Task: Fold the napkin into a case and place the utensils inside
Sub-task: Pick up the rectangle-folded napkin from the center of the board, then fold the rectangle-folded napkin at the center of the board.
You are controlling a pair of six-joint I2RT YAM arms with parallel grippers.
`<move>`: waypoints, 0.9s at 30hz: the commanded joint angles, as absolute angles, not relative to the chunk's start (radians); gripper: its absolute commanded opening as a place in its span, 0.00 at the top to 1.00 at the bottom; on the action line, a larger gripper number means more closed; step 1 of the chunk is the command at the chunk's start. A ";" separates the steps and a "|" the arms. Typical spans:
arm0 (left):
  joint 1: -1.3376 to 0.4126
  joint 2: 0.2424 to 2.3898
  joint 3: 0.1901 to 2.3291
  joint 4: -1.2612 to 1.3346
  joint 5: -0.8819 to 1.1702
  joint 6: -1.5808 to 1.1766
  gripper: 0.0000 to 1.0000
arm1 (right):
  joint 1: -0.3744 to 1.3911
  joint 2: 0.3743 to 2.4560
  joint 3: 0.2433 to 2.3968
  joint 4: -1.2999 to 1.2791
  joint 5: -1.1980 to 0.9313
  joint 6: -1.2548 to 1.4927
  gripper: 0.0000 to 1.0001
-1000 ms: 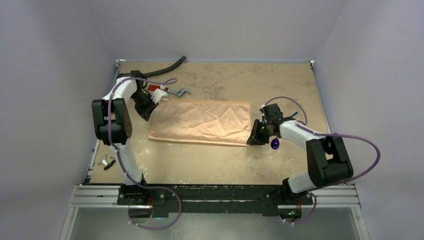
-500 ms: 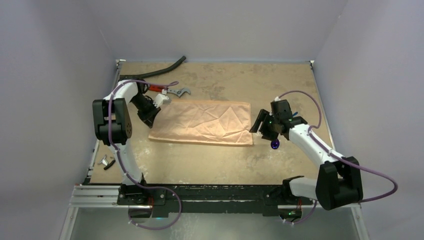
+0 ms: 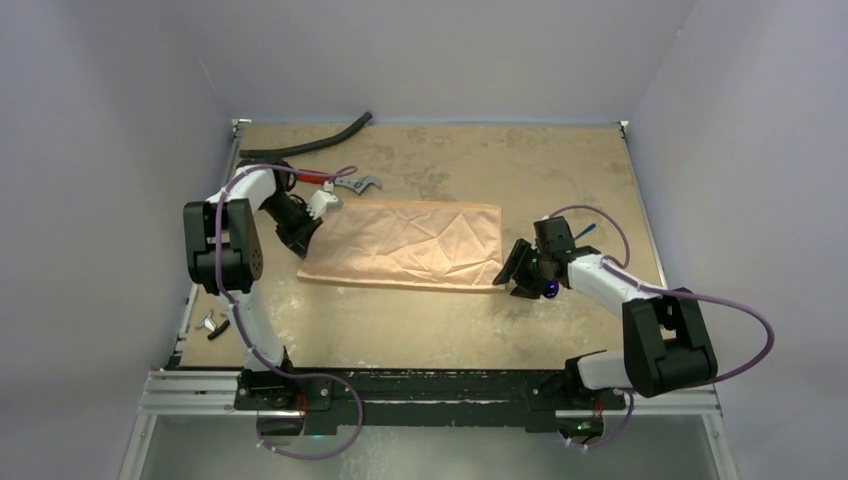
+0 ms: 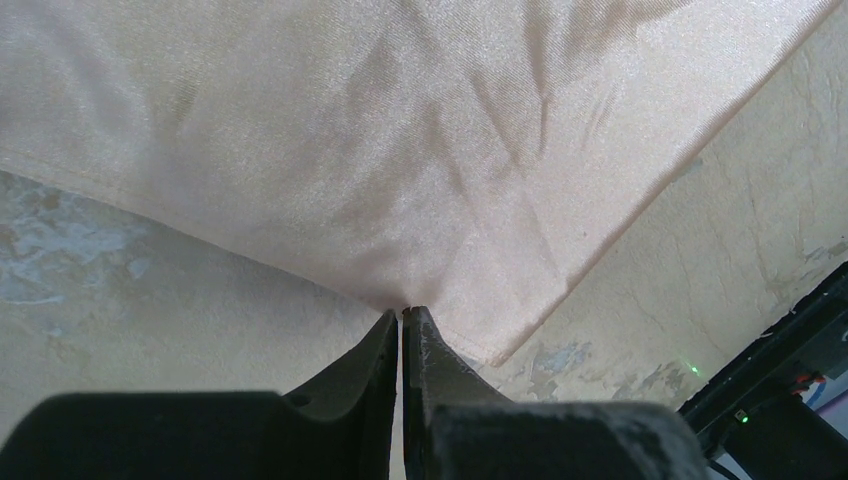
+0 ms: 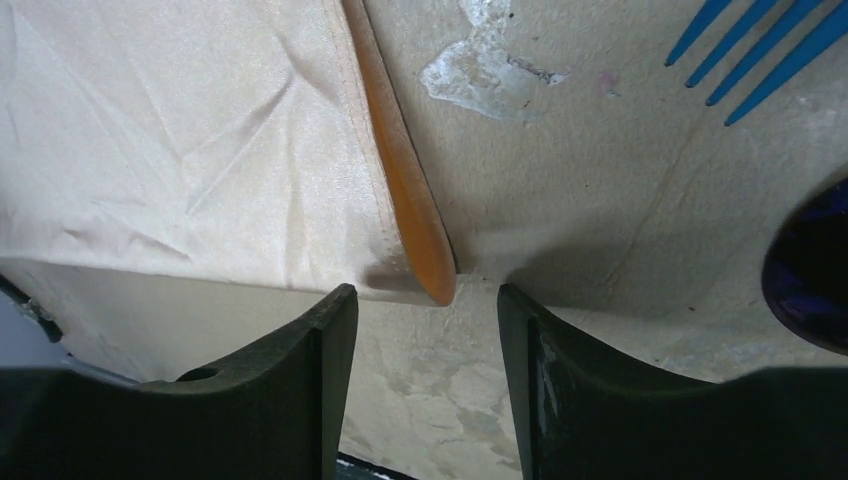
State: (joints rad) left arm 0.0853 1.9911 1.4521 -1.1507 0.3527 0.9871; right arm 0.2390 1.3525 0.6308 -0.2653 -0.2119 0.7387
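My left claw [image 4: 402, 315] is clamped shut on the left edge of the napkin [image 3: 410, 245], I judge to pin that end so the cloth cannot slide. My right claw [image 5: 425, 292] stands apart astride the near right corner, gripping nothing, likely lined up for a fold. The napkin lies flat in the middle of the table [image 3: 450, 330], long axis left to right. Fork [image 5: 750, 50] and spoon [image 5: 810, 265] lie just off its right end.

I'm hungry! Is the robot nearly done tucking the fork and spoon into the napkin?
No. Done: the napkin lies folded into a long strip. In hand: the left gripper pinches its left edge, and the right gripper stands open around its near right corner. Left: the fork and spoon lie on the table beside it, not inside.
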 commanded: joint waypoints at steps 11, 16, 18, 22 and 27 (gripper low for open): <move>0.090 1.949 1.296 -0.940 0.402 0.898 0.97 | 0.233 1.391 0.610 -0.166 -0.295 0.814 1.00; 0.053 1.903 1.231 -0.905 0.469 0.875 1.00 | 0.227 1.344 0.693 -0.258 -0.180 0.819 1.00; 0.029 1.878 1.198 -0.875 0.473 0.867 1.00 | 0.225 1.334 0.730 -0.301 -0.137 0.806 1.00; -0.021 1.881 1.171 -0.857 0.497 0.832 1.00 | 0.224 1.332 0.783 -0.375 -0.055 0.761 1.00; -0.039 1.880 1.172 -0.819 0.530 0.783 1.00 | 0.224 1.316 0.825 -0.431 0.024 0.722 1.00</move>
State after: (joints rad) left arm -0.0265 1.8717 1.1946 -0.9070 0.4728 0.8253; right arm 0.2279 1.3453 0.7750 -0.3309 -0.0803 0.7670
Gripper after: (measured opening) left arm 0.003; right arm 0.015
